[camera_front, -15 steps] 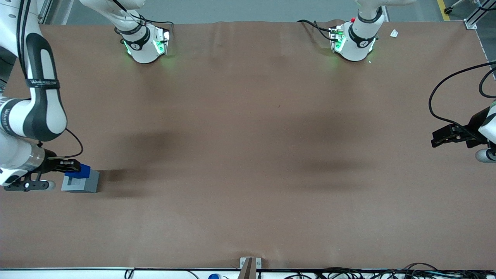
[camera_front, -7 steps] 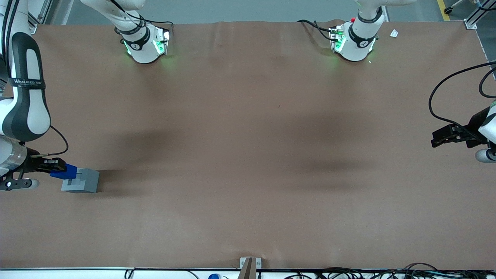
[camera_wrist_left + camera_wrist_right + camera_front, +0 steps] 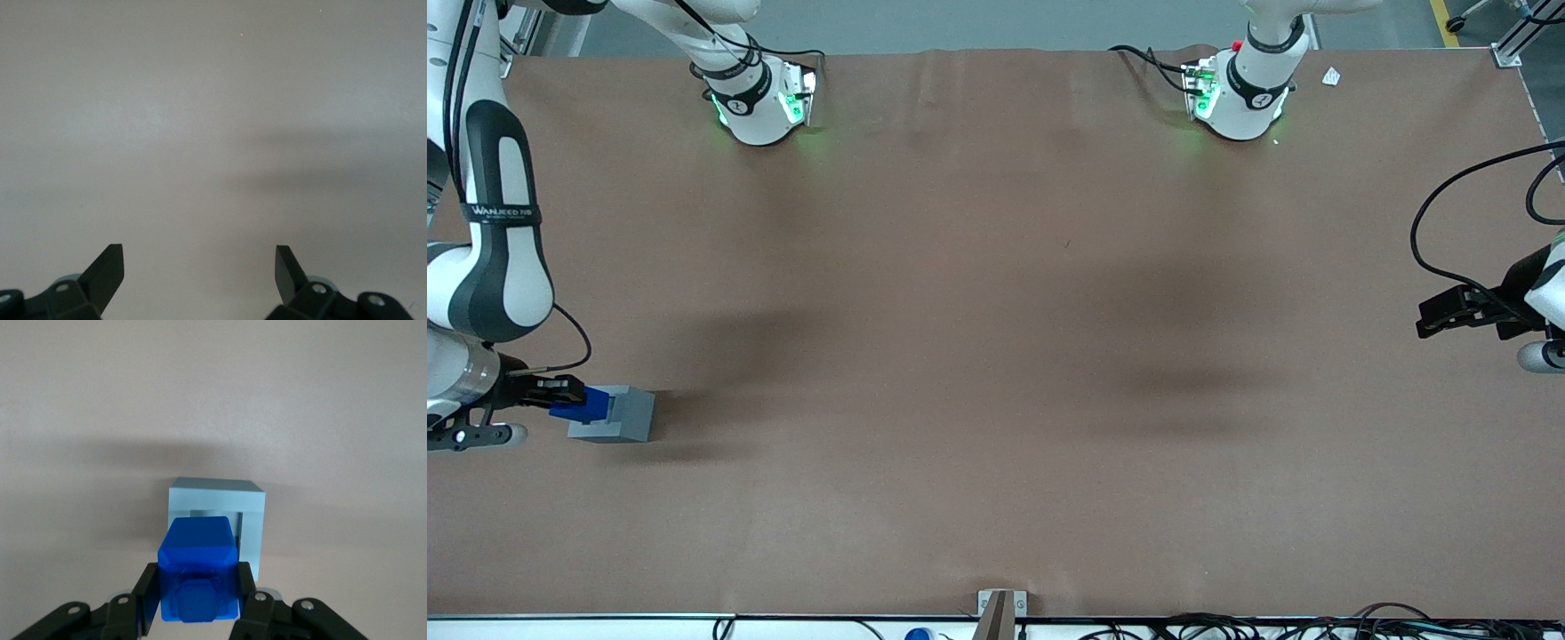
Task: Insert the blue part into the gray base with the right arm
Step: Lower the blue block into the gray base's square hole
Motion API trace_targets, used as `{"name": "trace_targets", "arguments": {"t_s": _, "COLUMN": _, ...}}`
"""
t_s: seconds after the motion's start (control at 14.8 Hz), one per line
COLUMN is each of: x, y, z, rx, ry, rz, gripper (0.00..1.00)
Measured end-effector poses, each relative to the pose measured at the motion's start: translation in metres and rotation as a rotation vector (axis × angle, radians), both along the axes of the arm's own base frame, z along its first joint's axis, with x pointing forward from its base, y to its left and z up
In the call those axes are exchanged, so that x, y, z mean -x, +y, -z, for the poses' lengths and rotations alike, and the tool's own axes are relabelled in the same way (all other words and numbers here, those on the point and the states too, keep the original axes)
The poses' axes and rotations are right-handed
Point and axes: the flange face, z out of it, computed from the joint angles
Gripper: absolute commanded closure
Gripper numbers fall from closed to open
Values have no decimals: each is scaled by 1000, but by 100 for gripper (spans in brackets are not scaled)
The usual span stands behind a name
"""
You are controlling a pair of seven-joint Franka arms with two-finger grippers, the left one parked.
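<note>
The gray base sits on the brown table at the working arm's end. My right gripper is shut on the blue part and holds it at the base's edge on the arm's side, partly over its top. In the right wrist view the blue part sits between my two black fingers, its stepped nub facing the camera. There the gray base lies just past the part, and its recess shows beside the part.
The brown table mat stretches wide toward the parked arm's end. Two white arm bases with green lights stand farthest from the front camera. Cables lie along the nearest edge.
My gripper pulled the blue part back off the gray base toward the table's end, then moved it partway back toward the base and slightly nearer the front camera. The base stayed put.
</note>
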Motion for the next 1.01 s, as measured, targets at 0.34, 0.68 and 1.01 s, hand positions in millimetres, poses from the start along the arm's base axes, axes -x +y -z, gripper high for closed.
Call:
{"name": "trace_targets", "arguments": {"t_s": 0.34, "x": -5, "y": -3, "z": 6, "rx": 3, "ry": -2, "rz": 59, "gripper": 97}}
{"name": "trace_targets", "arguments": {"t_s": 0.68, "x": -1, "y": -20, "z": 9, "rx": 3, "ry": 1, "rz": 87, "gripper": 97}}
{"name": "trace_targets", "arguments": {"t_s": 1.01, "x": -1, "y": -20, "z": 10, "rx": 2, "ry": 1, "rz": 87, "gripper": 97}}
